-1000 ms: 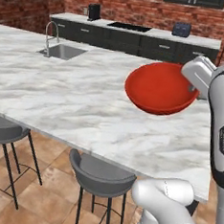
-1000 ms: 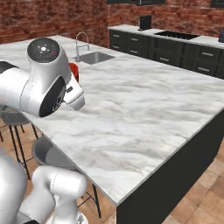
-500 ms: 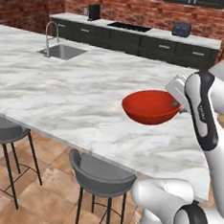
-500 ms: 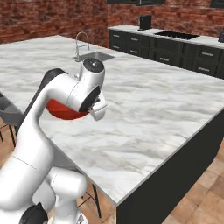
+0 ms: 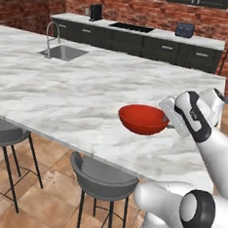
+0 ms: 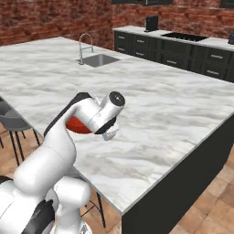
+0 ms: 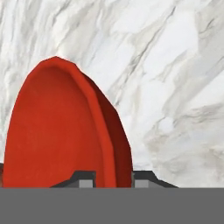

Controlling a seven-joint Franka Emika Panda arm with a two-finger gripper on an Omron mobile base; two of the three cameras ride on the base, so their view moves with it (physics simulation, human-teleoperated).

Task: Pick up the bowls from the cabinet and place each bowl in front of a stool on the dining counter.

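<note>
Nearest the base, a stool (image 5: 102, 176) stands tucked under the near edge of the dining counter (image 5: 64, 89), with a second stool (image 5: 2, 131) further left. Just beyond that edge, the gripper (image 7: 113, 180) holds the red bowl (image 5: 143, 119) low over the marble, its jaws closed on the bowl's rim, one fingertip inside the wall and one outside. The bowl sits nearly level and slightly right of the near stool, close to the counter but seemingly not yet resting on it. To finish well, the arm should lower until the base meets the marble flat, keep the bowl back from the edge and roughly in line with the seat, then open and lift clear of the rim. Far across the slab lie the sink (image 5: 63, 52) and faucet (image 5: 49, 33).
</note>
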